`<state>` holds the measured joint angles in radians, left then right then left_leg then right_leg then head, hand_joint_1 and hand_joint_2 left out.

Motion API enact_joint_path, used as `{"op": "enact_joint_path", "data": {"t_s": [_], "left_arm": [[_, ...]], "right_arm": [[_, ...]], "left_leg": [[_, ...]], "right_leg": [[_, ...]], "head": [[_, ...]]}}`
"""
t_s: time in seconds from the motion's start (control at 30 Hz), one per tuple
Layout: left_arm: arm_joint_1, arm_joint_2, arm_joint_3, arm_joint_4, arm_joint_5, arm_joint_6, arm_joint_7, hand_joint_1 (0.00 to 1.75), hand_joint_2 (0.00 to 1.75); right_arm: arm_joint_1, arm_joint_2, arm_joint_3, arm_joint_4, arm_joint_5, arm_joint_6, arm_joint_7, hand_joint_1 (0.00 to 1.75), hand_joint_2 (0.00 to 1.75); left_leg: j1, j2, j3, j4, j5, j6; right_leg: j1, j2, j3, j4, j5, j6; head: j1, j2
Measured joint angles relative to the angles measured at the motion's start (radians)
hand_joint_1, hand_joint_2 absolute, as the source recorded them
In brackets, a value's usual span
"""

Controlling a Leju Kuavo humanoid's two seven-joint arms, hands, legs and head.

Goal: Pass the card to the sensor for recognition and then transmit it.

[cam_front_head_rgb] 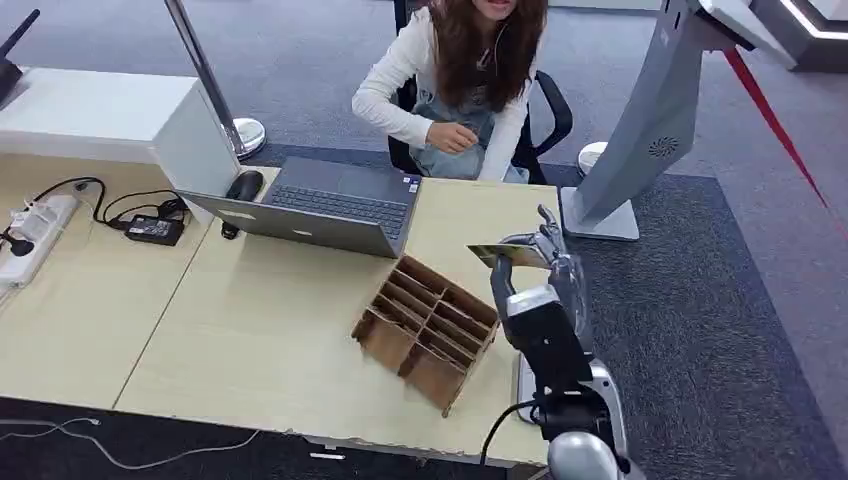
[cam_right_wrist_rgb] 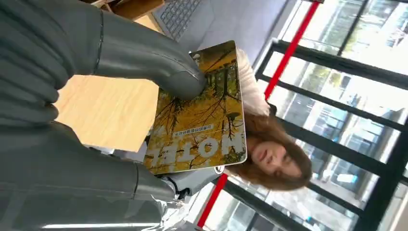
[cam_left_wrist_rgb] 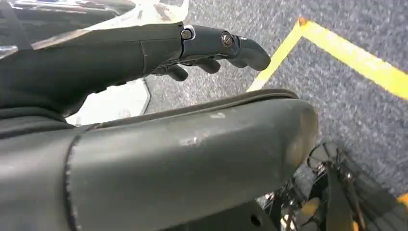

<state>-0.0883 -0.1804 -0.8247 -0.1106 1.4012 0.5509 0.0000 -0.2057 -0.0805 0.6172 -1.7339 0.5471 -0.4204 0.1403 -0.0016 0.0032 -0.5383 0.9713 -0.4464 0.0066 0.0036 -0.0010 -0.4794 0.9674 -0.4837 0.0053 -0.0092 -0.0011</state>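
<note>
The right hand is raised above the right end of the desk, grasping the card between its thumb and fingers. The card is held roughly flat, clear of the desk surface, above and just right of the cardboard divider box. In the right wrist view the card shows a yellow autumn-tree print with the word "HOTEL", the thumb pressed on its face.

The flat white device, apparently the sensor, lies at the desk's right edge, partly hidden under the right arm, apart from the card.

The left hand hangs over grey carpet with a yellow floor line, fingers loosely extended and holding nothing.

A laptop sits open on the desk; a person is seated behind it.
</note>
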Motion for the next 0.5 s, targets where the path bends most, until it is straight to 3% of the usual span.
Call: {"op": "enact_joint_path", "data": {"t_s": [0.2, 0.5], "left_arm": [[-0.001, 0.0, -0.005, -0.001, -0.001, 0.02, 0.035, 0.0, 0.0], [-0.008, -0.002, -0.044, -0.002, -0.011, 0.006, 0.086, 0.0, 0.0]], "right_arm": [[0.135, -0.029, -0.027, -0.119, 0.064, -0.037, -0.009, 1.75, 1.75], [0.242, -0.069, -0.085, -0.127, -0.123, -0.142, -0.061, 1.75, 1.75]], "left_leg": [[0.0, 0.001, 0.0, 0.0, 0.0, 0.0], [0.0, 0.002, 0.0, 0.0, 0.0, 0.0]], "right_leg": [[0.0, 0.001, 0.0, 0.0, 0.0, 0.0], [0.0, 0.001, 0.0, 0.0, 0.0, 0.0]], "head": [[0.0, 0.0], [0.0, 0.0]]}}
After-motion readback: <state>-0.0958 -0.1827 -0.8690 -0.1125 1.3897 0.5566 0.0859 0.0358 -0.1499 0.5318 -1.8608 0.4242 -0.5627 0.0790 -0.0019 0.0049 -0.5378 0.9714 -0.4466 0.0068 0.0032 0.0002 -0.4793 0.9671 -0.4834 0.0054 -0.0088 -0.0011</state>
